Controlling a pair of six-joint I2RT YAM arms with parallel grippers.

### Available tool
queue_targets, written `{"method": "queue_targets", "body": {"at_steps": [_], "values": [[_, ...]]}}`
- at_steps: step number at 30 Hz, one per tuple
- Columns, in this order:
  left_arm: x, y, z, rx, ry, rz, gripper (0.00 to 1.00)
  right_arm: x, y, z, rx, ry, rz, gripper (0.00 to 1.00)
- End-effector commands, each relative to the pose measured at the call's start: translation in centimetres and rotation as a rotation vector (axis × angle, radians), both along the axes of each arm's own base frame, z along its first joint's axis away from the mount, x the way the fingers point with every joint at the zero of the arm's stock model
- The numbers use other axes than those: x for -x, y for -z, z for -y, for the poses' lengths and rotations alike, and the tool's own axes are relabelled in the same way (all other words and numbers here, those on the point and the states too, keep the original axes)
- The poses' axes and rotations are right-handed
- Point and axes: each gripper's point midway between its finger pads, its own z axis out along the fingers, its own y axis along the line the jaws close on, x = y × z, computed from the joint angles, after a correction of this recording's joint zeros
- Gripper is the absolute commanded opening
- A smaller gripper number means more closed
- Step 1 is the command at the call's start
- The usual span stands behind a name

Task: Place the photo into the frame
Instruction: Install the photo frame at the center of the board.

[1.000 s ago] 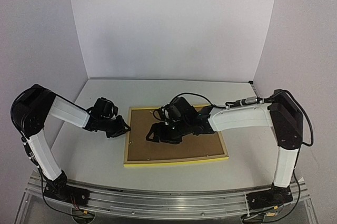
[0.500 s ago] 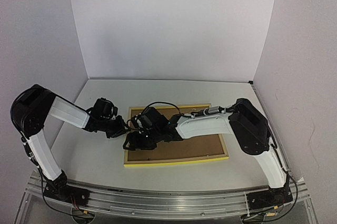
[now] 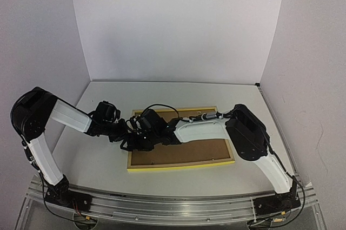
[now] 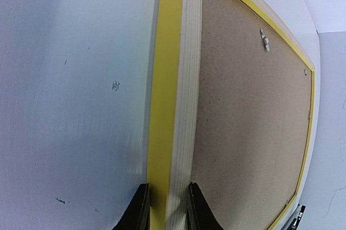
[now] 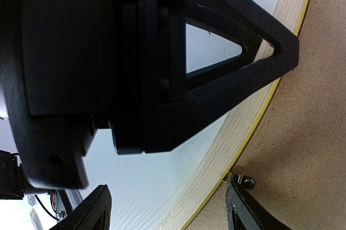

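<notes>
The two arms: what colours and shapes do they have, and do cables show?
The left arm and the right arm have smooth white shells between bulky black joints. The fingers are black, with triangular openings. A thin black cable loops above the right arm's wrist.

The white surface (image 3: 94,159) is carrying the frame (image 3: 178,165), which is lying flat and face down near the middle, slightly skewed. Its yellow edge is resting right on the white. A brown board (image 3: 186,153) is filling its back. A few small dark specks are showing on the surface beside the frame's left edge.
</notes>
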Motion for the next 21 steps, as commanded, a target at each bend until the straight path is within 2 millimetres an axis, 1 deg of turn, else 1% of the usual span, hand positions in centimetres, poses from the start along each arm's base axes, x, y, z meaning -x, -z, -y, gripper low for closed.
{"method": "queue_targets", "body": {"at_steps": [1,6,8,10,11,13,15,17,19,21], "values": [[2.8,2.3,-0.3,0.028,-0.029,-0.153,0.0,0.2,3.8,0.9,0.08,0.023,-0.048,0.7],[2.7,2.2,-0.2,0.031,-0.031,-0.153,0.0,-0.3,4.2,1.2,0.096,0.05,-0.034,0.69],[2.7,2.2,-0.2,0.03,-0.031,-0.153,0.0,-0.2,4.0,1.2,0.094,0.048,-0.032,0.69],[2.7,2.3,-0.3,0.028,-0.034,-0.154,0.0,-0.2,3.3,1.3,0.088,0.044,-0.022,0.69],[2.7,2.3,-0.3,0.027,-0.035,-0.156,0.0,-0.3,2.6,1.4,0.082,0.042,-0.009,0.69],[2.7,2.5,-0.4,0.025,-0.038,-0.16,0.0,-0.8,0.6,1.8,0.069,0.059,0.027,0.69],[2.7,2.5,-0.5,0.022,-0.044,-0.162,0.0,-0.8,-1.8,2.0,0.045,0.058,0.059,0.7],[2.7,2.5,-0.5,0.02,-0.049,-0.164,0.0,-0.6,-4.6,2.6,0.018,0.055,0.084,0.7],[2.5,2.4,-0.5,0.02,-0.053,-0.163,0.0,-0.3,-7.7,4.2,-0.003,0.067,0.118,0.72],[2.4,2.3,-0.5,0.019,-0.06,-0.16,0.0,-0.2,-9.2,6.6,0.003,0.108,0.128,0.72]]}}
